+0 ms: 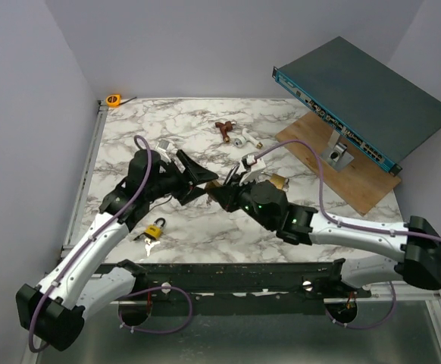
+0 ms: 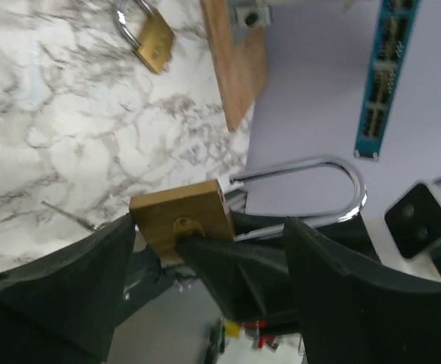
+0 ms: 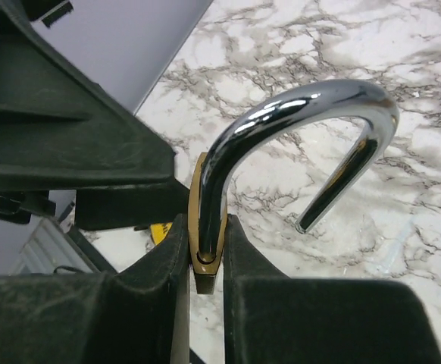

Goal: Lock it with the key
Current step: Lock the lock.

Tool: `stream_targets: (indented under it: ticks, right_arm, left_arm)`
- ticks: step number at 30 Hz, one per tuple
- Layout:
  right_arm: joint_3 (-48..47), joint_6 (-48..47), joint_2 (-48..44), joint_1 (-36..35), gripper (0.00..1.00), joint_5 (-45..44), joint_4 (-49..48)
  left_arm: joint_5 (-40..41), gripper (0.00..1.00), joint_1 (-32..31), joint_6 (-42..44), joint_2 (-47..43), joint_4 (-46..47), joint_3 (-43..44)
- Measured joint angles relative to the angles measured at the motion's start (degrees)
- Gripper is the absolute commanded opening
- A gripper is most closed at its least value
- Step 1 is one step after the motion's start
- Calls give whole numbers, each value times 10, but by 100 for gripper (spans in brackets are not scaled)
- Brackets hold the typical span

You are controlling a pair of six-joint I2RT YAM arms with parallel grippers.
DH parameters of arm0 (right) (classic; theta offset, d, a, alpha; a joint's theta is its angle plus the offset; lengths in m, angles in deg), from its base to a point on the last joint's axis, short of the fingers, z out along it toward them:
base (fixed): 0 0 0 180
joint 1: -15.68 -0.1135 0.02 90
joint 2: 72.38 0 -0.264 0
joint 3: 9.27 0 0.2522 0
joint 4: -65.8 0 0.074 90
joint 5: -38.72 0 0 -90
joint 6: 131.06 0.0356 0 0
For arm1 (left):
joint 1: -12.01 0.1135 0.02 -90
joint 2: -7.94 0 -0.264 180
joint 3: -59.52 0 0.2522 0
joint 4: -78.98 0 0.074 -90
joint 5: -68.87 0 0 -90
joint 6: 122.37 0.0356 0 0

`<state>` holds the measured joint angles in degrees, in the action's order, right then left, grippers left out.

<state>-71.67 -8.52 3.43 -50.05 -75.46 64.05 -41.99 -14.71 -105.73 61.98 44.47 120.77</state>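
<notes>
Clamping the flat sides of a brass padlock with a chrome U-shaped shackle (image 3: 281, 114), the right gripper (image 3: 207, 235) has its two dark fingers (image 3: 266, 311) drawn in until only the thin lock body separates them. The shackle stands swung open, its free end clear of the body. The left gripper (image 2: 209, 227) is spread wide and has hold of nothing that shows. The padlock sits in the gap between its fingers, with one brass corner right at the finger on the left of that wrist view; whether the two touch cannot be told. Seen from there the padlock lies sideways, body to the left and shackle bow to the right. The tiny silvery metal key (image 1: 149, 243) lies on the white marble-patterned table (image 1: 182, 121), just beside a small yellow-and-black padlock (image 1: 157, 230). It is close to the left forearm and well apart from both grippers. It shows too small to tell its long axis or which way it points.
</notes>
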Motion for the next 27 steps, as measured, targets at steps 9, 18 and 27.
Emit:
stream_targets:
  ticks: [9, 18, 27]
  right_arm:
    - [-8, -67, -185, 1, 1, 207, 163]
    - [-102, -83, -200, 0, 1, 518, 295]
    - [-126, -62, -201, 0, 1, 666, 288]
  left_arm:
    - [-82, 77, 5, 290, -43, -17, 156]
    - [-301, 69, 5, 499, -2, -9, 331]
    - [-476, 64, -16, 530, 67, -19, 363]
